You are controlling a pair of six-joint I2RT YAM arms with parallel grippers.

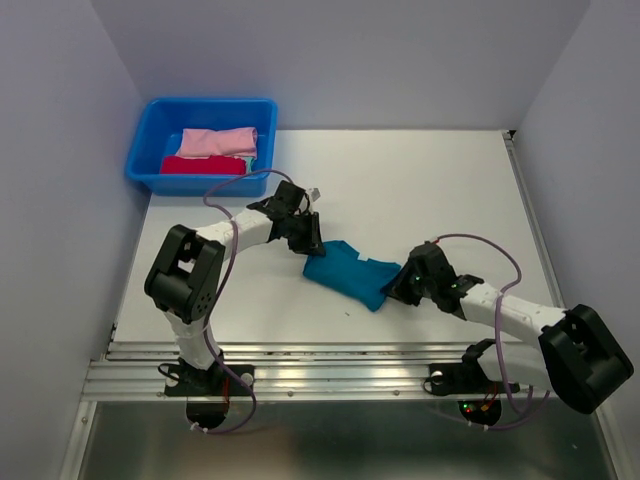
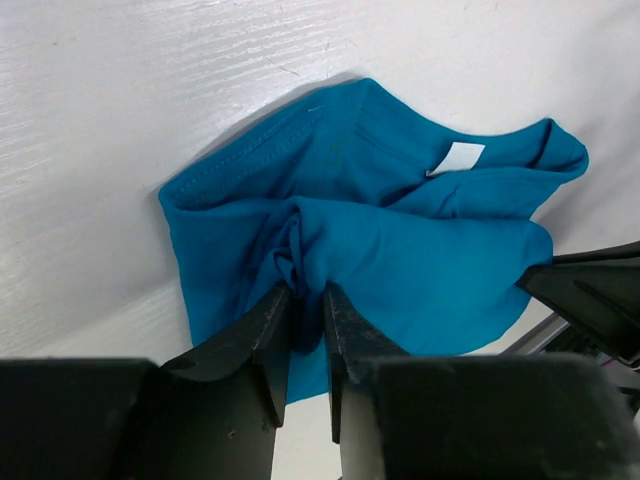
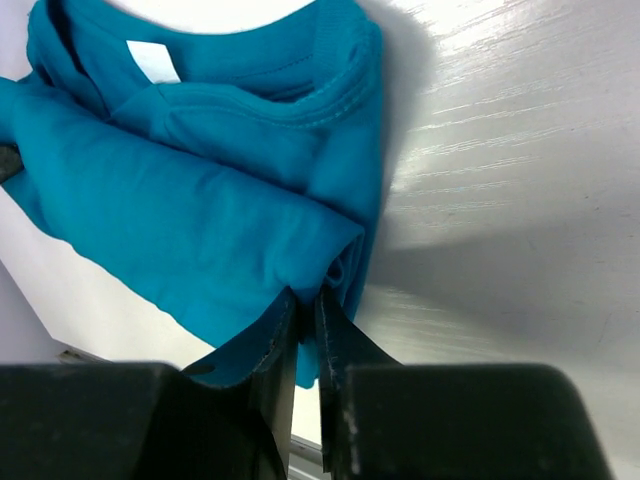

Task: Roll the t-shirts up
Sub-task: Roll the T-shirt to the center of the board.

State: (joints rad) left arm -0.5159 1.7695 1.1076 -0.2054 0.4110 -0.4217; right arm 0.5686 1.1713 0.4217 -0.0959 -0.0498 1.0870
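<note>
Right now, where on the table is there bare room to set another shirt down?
Widest bare patch: the table beyond the teal t-shirt, from the blue tub across to the right edge. A smaller strip lies by the front rail. Crowded: the middle, where left gripper and right gripper pinch the shirt.

We see the shirt (image 1: 350,275) lying mid-way across the table (image 1: 430,190), between the left gripper (image 1: 310,243) at its left end and the right gripper (image 1: 397,286) at its right. Far left, the tub (image 1: 148,135) holds two bundles (image 1: 218,142).
</note>
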